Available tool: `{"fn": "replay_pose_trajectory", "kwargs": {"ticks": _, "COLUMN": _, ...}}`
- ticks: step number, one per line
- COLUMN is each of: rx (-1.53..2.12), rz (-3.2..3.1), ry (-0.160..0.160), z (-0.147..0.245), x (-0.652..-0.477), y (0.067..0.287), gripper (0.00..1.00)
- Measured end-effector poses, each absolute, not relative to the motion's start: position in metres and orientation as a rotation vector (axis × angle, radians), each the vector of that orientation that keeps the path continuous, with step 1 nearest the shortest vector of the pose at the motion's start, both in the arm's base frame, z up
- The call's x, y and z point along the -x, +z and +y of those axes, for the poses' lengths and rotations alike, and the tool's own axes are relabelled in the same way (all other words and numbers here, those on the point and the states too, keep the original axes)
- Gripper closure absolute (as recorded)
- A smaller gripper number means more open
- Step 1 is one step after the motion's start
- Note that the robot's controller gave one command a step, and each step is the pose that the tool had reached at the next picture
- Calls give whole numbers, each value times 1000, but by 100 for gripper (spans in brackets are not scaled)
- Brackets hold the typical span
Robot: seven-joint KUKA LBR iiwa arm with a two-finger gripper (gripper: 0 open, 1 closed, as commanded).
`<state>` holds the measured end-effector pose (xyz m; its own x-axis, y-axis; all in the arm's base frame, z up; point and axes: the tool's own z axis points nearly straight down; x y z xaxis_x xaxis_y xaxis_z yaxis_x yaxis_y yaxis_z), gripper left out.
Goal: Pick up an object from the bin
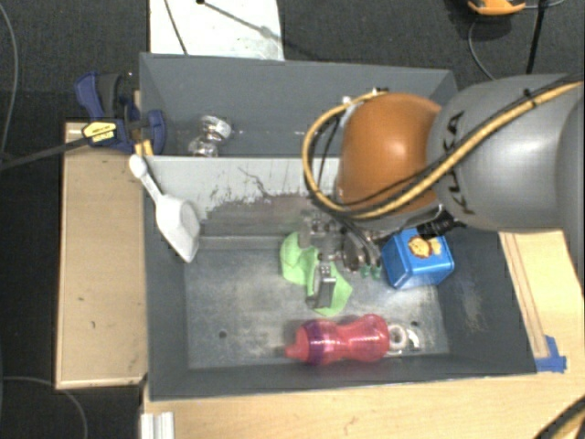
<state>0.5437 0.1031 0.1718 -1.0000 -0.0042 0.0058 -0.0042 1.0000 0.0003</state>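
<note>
Grey sheet metal, scuffed across its floor, forms the bin (pixel 228 337), and a few loose things lie apart in it. The robot's gripper (pixel 322 289) hangs at mid-bin directly over a bright green, crumpled, soft-looking lump (pixel 294 260), which shows to the gripper's left and just below its tip. Whether the gripper is spread, closed, or already gripping the lump cannot be told.

A blue boxy block with a yellow-orange figure (pixel 416 259) sits just to the right. A red-pink plastic bottle with a purple band (pixel 340 341) lies on its side near the front wall. A white plastic scoop (pixel 174 222) leans at the left wall.

The green lump looks light and yielding and is unlikely to break. It would probably squash and fold under pressure, so the thick bunched middle seems a safer hold than a thin edge, which could slip free.
</note>
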Motion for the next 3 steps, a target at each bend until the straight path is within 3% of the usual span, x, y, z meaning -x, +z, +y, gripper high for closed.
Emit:
{"fn": "replay_pose_trajectory", "kwargs": {"ticks": 1, "rx": -2, "rz": -3144, "ry": -2, "z": 102, "x": -545, "y": 177, "gripper": 0}}
{"fn": "replay_pose_trajectory", "kwargs": {"ticks": 2, "rx": 149, "rz": -3144, "ry": -3, "z": 58, "x": -538, "y": 112, "gripper": 0}}
{"fn": "replay_pose_trajectory", "kwargs": {"ticks": 3, "rx": 295, "rz": -3131, "ry": -1, "z": 45, "x": -526, "y": 122, "gripper": 0}}
